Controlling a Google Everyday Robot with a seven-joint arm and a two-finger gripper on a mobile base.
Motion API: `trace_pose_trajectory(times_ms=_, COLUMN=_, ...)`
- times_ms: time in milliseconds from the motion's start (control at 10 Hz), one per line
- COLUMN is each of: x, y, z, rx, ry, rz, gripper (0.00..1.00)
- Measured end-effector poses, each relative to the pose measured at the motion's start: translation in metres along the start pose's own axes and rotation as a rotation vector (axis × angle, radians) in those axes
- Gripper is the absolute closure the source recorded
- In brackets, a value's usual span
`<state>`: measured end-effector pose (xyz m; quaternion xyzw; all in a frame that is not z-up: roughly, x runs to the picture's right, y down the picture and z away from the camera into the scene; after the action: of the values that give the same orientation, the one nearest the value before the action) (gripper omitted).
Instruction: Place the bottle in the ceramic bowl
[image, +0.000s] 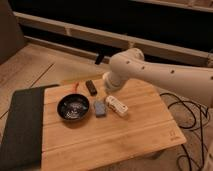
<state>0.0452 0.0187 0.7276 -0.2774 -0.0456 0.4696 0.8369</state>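
Observation:
The white bottle (116, 105) lies on its side on the wooden board (125, 135), just right of a flat blue object (100, 107). The black ceramic bowl (73, 107) sits left of the blue object and holds some white bits. My white arm (150, 72) reaches in from the right. Its white gripper end (91, 88) hangs over the board behind the bowl and the blue object, up and left of the bottle and apart from it. It holds nothing that I can see.
A dark grey mat (20, 125) lies along the board's left side. Black cables (192, 125) run on the floor at the right. A low wall and step (75, 35) stand behind the board.

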Motion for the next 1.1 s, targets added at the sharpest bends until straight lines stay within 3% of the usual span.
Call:
trace_pose_trajectory(times_ms=300, x=0.014, y=-0.032, z=-0.006, rx=-0.026, ry=-0.031, rz=-0.035, gripper=0.35)
trace_pose_trajectory(times_ms=700, x=0.019, y=-0.041, z=0.003, rx=-0.022, ry=-0.019, rz=-0.048, gripper=0.35)
trace_pose_trajectory(times_ms=1000, x=0.039, y=-0.088, z=0.019, rx=-0.090, ry=-0.081, rz=0.028, gripper=0.35)
trace_pose_trajectory(times_ms=1100, x=0.047, y=-0.097, z=0.027, rx=-0.118, ry=-0.078, rz=0.034, gripper=0.35)
